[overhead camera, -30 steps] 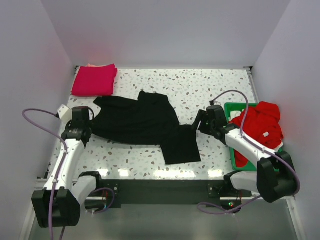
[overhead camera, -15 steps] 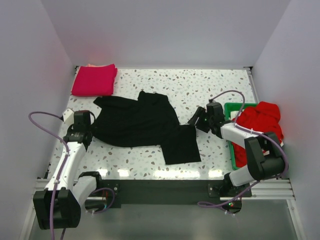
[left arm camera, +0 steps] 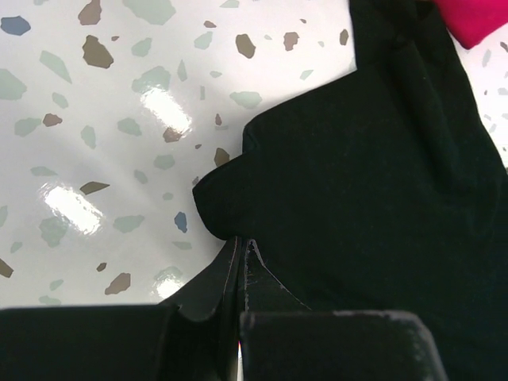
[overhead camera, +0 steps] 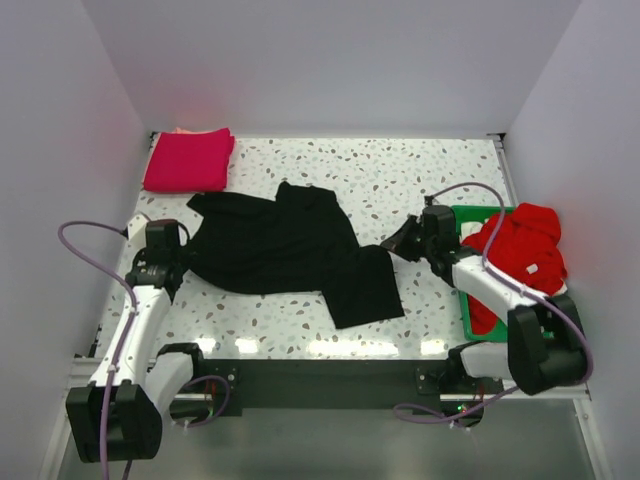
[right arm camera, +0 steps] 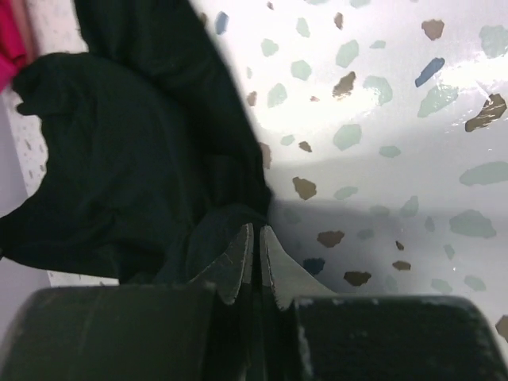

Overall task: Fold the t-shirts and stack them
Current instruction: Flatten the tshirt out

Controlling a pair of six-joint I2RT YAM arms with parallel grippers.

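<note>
Cloth — rumpled black t-shirt [overhead camera: 290,250], glossy speckled terrazzo table [overhead camera: 420,170]

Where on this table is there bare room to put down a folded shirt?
The widest bare patch of the table lies far right, between the black t-shirt, the back wall and the green tray. A narrower strip runs along the near edge. The middle is crowded: the left hand and the right hand both pinch that shirt.

Plain pale-lilac walls [overhead camera: 330,60] enclose a glossy white terrazzo table [overhead camera: 400,170] showing bright glare.
</note>
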